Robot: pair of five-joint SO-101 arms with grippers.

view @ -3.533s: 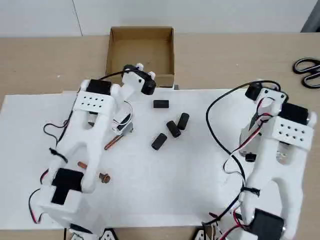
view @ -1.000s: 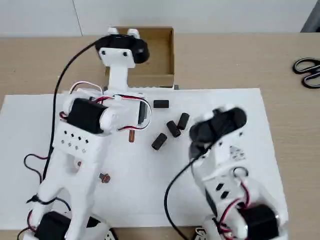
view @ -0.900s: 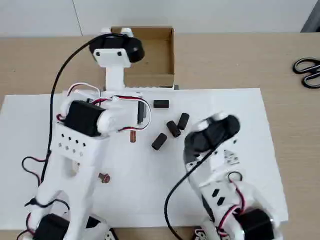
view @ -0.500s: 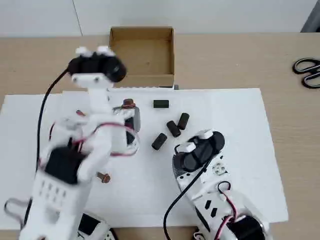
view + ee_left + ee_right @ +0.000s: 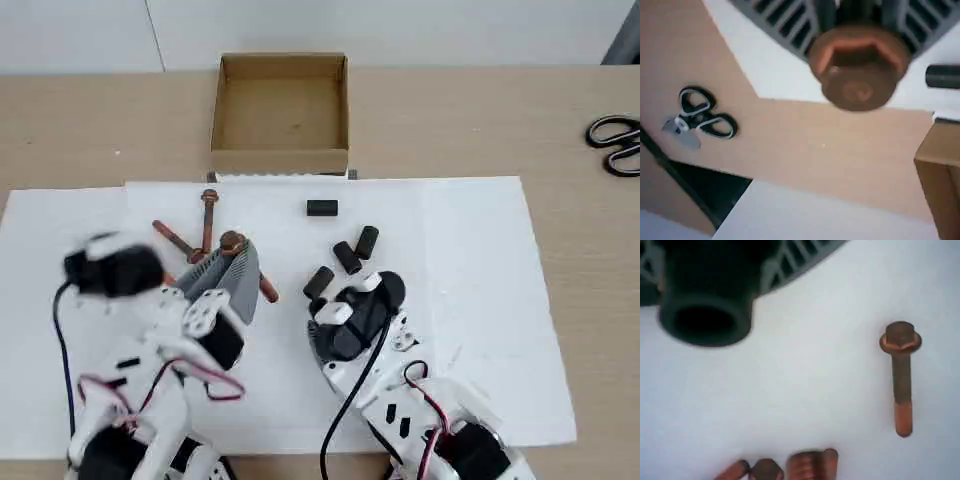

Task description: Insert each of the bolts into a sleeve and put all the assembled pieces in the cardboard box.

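The brown cardboard box point(image 5: 280, 108) is empty; the left gripper point(image 5: 232, 260) pinches a copper hex bolt point(image 5: 857, 75), the right gripper point(image 5: 710, 275) a black cylindrical sleeve point(image 5: 705, 315).

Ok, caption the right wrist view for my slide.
Right gripper holds a black sleeve; a bolt lies on white paper.

Bolt point(image 5: 857, 67) copper-brown; sleeve point(image 5: 705, 315) black; cardboard box point(image 5: 215, 110) tan; paper sheet point(image 5: 480, 260) white; table point(image 5: 480, 110) pale wood; scissors point(image 5: 699, 117) black; gripper fingers point(image 5: 772, 12) grey, slatted
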